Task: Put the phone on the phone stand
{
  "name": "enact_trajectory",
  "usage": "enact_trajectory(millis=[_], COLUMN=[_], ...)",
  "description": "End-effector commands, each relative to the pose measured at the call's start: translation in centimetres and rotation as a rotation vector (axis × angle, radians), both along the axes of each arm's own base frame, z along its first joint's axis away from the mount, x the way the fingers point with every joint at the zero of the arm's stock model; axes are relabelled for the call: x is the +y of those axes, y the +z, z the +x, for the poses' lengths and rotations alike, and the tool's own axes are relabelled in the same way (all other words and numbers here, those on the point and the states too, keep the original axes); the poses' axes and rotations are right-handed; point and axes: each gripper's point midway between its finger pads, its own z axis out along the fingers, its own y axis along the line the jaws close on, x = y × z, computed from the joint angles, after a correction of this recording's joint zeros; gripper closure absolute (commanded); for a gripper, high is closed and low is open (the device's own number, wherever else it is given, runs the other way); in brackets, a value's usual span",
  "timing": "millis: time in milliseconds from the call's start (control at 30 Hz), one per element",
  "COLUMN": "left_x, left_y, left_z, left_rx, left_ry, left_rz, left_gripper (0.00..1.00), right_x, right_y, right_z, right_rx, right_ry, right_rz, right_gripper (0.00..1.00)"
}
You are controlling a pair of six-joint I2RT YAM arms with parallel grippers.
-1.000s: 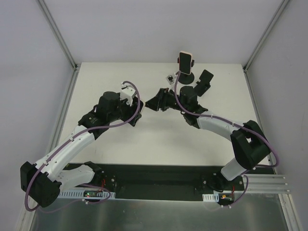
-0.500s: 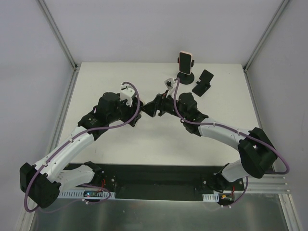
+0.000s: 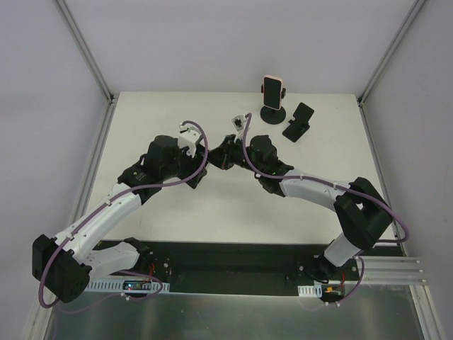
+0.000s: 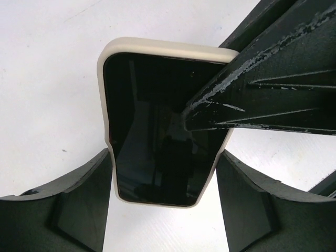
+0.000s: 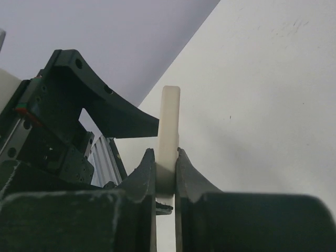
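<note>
The phone (image 4: 152, 131), dark-screened in a cream case, is gripped by its long sides between the fingers of my left gripper (image 4: 164, 153) above the white table. My right gripper (image 5: 166, 157) is shut on the phone's (image 5: 169, 121) thin edge, one pad on each face. In the left wrist view its black finger (image 4: 273, 89) crosses the screen. Seen from above, the left gripper (image 3: 203, 157) and right gripper (image 3: 221, 154) meet at mid-table, hiding the phone. The empty black phone stand (image 3: 299, 122) sits at the back right, apart from both.
A second phone on a round-based holder (image 3: 273, 95) stands upright at the back, just left of the black stand. The table's side rails (image 3: 95, 163) and back wall bound the white surface. Both arms' purple cables arc above the wrists.
My right gripper has travelled a little way left to the phone and closed on its edge. The left arm has held still with the phone.
</note>
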Motion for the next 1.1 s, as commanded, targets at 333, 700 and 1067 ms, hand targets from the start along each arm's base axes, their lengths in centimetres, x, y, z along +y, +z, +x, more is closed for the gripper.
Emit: enact_trajectory(millis=[333,700,1067], left_x=[-0.3,-0.3,-0.9], left_y=[5.1,3.9,4.4], left_z=[0.3,1.6,3.5], left_rx=[-0.146,-0.12,-0.103], left_ry=[0.032,0.061,0.004], left_rz=[-0.138,-0.181,-0.286], left_gripper=[0.05,0.08,0.12], right_x=[-22.1,-36.7,-36.4], right_y=[3.3,6.2,4.2], right_z=[11.7,19.1,25.6], right_rx=[-0.117,-0.274,-0.582], right_ry=[-0.364,-0.568,-0.286], right_rz=[-0.24,-0.437,-0.47], right_gripper=[1.0,0.99,0.98])
